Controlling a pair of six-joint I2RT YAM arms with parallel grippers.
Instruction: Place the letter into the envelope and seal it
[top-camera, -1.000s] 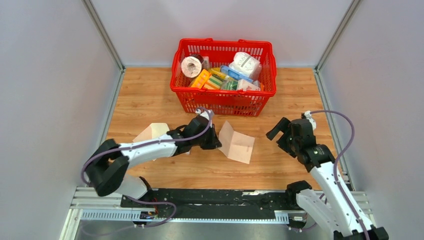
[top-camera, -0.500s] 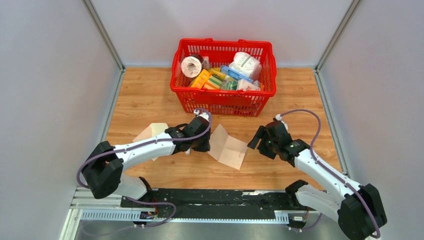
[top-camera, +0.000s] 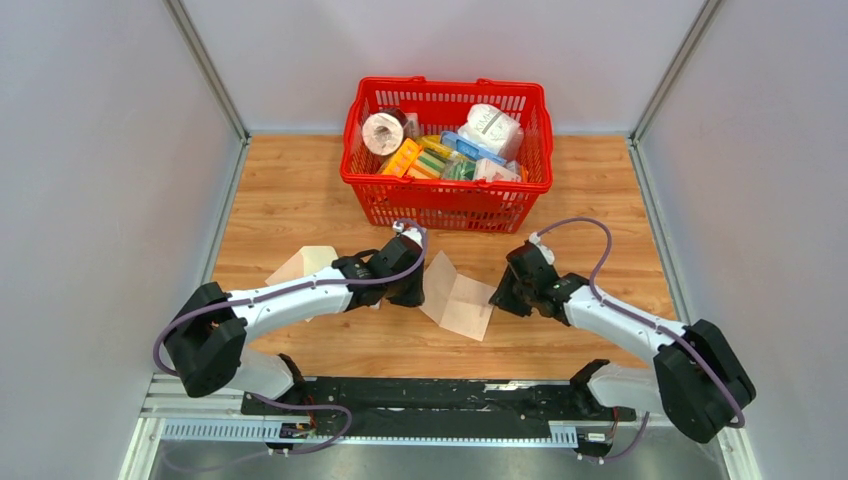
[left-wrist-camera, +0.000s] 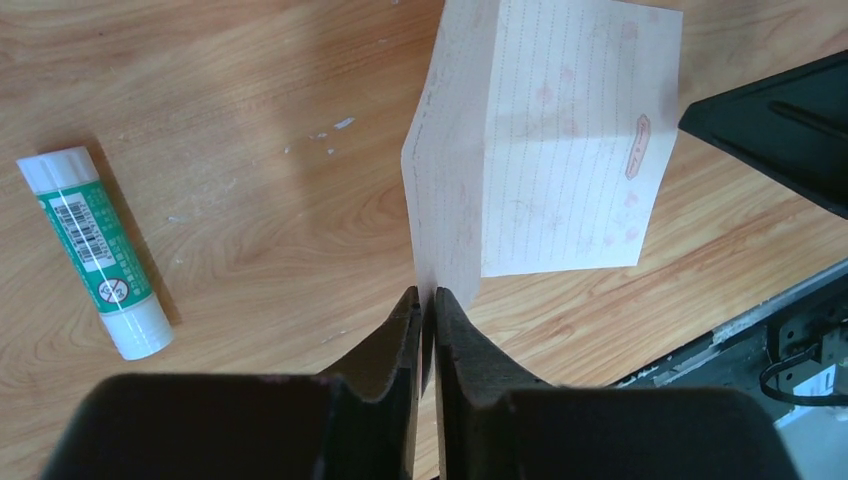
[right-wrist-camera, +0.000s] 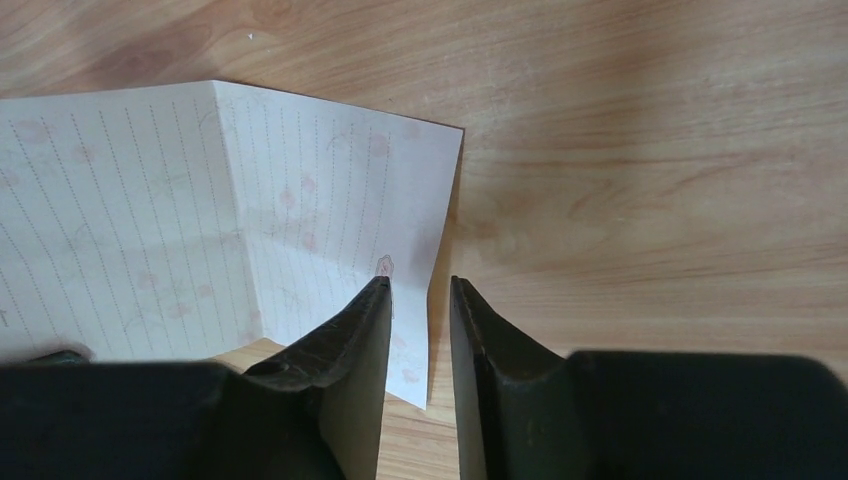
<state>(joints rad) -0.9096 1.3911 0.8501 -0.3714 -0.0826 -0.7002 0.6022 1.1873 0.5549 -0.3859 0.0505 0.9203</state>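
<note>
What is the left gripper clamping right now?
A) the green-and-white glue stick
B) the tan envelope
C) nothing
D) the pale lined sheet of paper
D: in the left wrist view, the left gripper is shut on an edge of the pale lined sheet of paper; the green-and-white glue stick lies apart.

The letter (left-wrist-camera: 560, 150) is pale cream, ruled with dotted lines and faint pink blotches. Beside it, the glue stick (left-wrist-camera: 95, 250) is white with a green label. Beyond the letter, the basket (top-camera: 445, 206) is red.
</note>
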